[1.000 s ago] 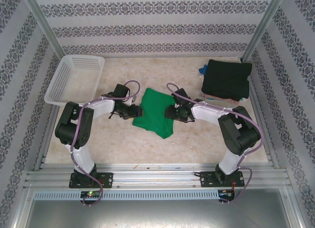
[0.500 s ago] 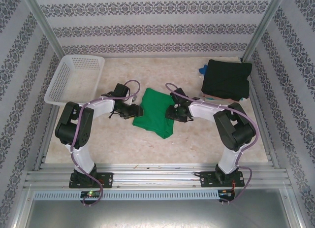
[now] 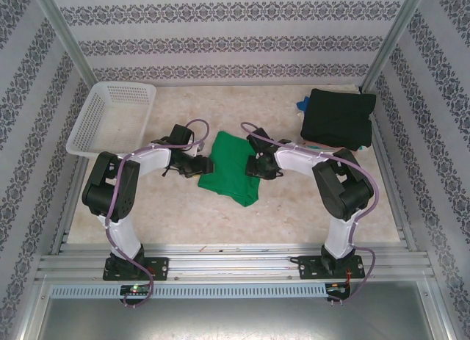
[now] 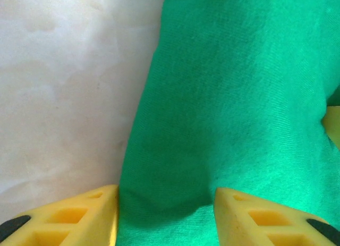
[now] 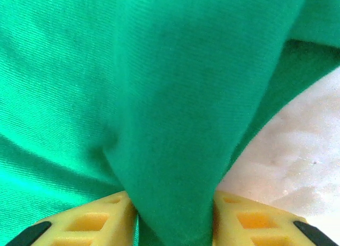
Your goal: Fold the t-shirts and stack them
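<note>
**Bright green fabric t-shirt (image 3: 233, 170) with part-open hands at both side edges**

The bright green fabric t-shirt (image 4: 228, 97) (image 5: 133, 70) is seen lying partly folded in the middle of the pale marbled table (image 3: 294, 208), between the two arms. Its left edge lies at the open fingers of the left hand (image 3: 200, 166) (image 4: 167, 214). The yellow fingers (image 4: 79, 217) are set about half apart, and the gap between them shows cloth lying nearly flat. Bare table is left just beyond that edge. The right edge is being taken by the right hand (image 3: 254, 167) (image 5: 172, 219), whose fingers (image 5: 255, 219) are closing on a raised ridge of green cloth. A strip of bare table is shown beside the hem.

A folded black fabric t-shirt (image 3: 338, 118) is placed at the far right corner, on top of thin pink (image 3: 323, 145) and blue (image 3: 303, 103) garments, close to the right frame post. A white plastic lattice basket (image 3: 110, 116) is set at the far left corner. Open table is left in front of the green shirt, towards the arm bases, and behind it, up to the back wall.
</note>
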### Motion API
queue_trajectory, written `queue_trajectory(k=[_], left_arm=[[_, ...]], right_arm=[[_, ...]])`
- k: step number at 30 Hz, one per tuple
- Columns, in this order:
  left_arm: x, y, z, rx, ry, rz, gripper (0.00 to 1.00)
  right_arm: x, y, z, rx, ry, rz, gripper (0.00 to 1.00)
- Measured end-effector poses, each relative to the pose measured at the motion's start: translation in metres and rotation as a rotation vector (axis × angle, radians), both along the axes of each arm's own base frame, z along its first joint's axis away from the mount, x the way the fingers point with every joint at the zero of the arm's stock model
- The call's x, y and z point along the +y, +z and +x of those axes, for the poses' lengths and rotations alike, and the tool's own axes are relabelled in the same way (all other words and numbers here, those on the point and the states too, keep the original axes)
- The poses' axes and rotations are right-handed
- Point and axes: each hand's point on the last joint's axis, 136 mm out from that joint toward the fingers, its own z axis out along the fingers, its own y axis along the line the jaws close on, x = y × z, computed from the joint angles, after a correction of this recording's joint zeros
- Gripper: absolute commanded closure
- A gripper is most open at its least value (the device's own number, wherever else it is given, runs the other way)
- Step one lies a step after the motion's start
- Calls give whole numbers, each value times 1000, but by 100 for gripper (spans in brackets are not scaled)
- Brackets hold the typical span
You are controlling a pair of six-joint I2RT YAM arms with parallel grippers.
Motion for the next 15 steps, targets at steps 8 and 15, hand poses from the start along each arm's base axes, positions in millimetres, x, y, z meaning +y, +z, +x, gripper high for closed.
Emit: queue_trajectory(k=[8,15], left_arm=[[0,0,0,0,0,0,51],[10,10,4,-16,26,-4,51]], right_arm=[[12,0,8,-30,25,16,73],[24,7,15,-68,63,53,98]])
